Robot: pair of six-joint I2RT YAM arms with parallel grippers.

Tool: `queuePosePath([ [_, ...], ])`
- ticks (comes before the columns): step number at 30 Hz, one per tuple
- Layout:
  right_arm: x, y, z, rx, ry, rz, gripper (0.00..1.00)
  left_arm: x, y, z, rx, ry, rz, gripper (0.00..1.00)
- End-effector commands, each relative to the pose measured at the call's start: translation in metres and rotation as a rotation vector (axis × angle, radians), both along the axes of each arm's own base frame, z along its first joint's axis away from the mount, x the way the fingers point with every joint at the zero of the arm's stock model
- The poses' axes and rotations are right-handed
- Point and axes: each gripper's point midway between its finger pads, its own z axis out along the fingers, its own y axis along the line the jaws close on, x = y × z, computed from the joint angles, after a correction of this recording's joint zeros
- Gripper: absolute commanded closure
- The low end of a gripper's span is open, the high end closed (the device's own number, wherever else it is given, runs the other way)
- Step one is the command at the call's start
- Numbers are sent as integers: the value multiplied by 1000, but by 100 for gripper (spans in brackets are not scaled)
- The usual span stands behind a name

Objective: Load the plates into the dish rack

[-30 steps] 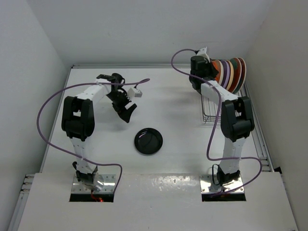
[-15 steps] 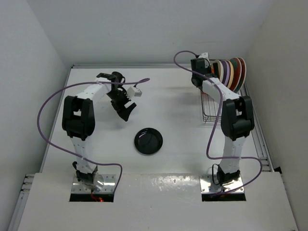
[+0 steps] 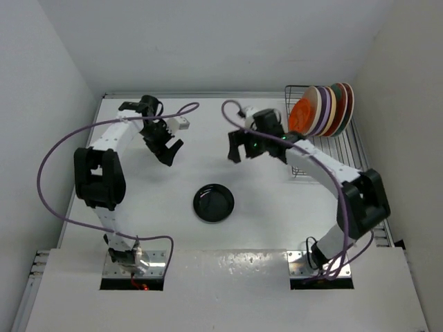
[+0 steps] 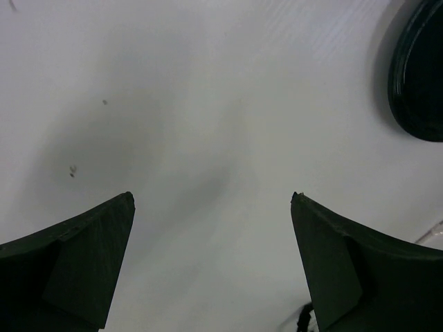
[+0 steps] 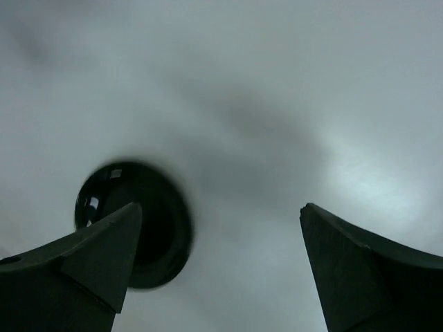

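My left pincer [image 3: 168,153] hangs over the far left part of the white table [image 3: 208,131]. Its jaws are spread wide and hold nothing. From the wrist, the left pincer [image 4: 211,199] shows only bare tabletop between its two dark fingers [image 4: 83,259]. The small glossy black plate [image 3: 213,203] lies flat near the middle of the table, nearer my bases and well apart from this pincer. In the left wrist view the black plate [image 4: 419,76] is a dark curved rim at the upper right edge.

My right pincer [image 3: 239,152] is out over the middle of the table, left of the dish rack [image 3: 338,144]. It too is wide open and empty. The view from that wrist is blurred. The right pincer [image 5: 221,207] has plain table between its tips, and the black plate [image 5: 163,228] sits low on the left, partly hidden behind one finger [image 5: 83,270].

The dish rack stands at the far right corner of the table. The other plates stand on edge at its far end, packed face to face. A small bright orange plate [image 3: 300,114] is in front, a pale cream plate [image 3: 318,109] is behind it, then come purple, yellow and dark green ones, and a red plate [image 3: 344,102] is at the back. They overlap so much from above that I think there are six, though I cannot count them surely.
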Motion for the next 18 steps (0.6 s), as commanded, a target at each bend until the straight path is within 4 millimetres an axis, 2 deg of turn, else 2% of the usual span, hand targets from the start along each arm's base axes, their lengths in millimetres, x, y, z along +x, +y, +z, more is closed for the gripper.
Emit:
queuePosePath([
  [1, -66, 49, -69, 148, 322, 137, 6, -17, 9, 21, -28, -66, 48, 0],
  [2, -77, 63, -85, 134, 352, 169, 9, -20, 13, 32, -40, -101, 89, 0],
  [5, -101, 78, -114, 75, 422, 209, 15, -23, 38, 27, 7, -158, 239, 0],
  [6, -107, 80, -121, 67, 443, 212, 18, -26, 44, 41, 9, -212, 262, 0],
  [7, -106, 76, -131, 63, 456, 197, 18, -29, 48, 41, 7, -236, 275, 0],
  [8, -121, 81, -142, 48, 482, 216, 19, -31, 56, 46, 1, -263, 309, 0],
  [9, -121, 81, -146, 56, 490, 204, 22, -39, 60, 59, -9, -312, 334, 0],
  [11, -134, 76, -161, 47, 537, 200, 26, -43, 70, 72, -20, -371, 363, 0],
  [14, -151, 71, -178, 7, 576, 218, 39, -56, 71, 85, -61, -402, 425, 0],
  [15, -155, 69, -183, 1, 586, 217, 48, -60, 74, 82, -49, -396, 449, 0],
  [16, -165, 62, -193, -15, 615, 203, 51, -66, 75, 77, -42, -385, 473, 0],
  [18, -166, 60, -198, -5, 615, 183, 71, -74, 84, 61, -11, -340, 541, 0],
])
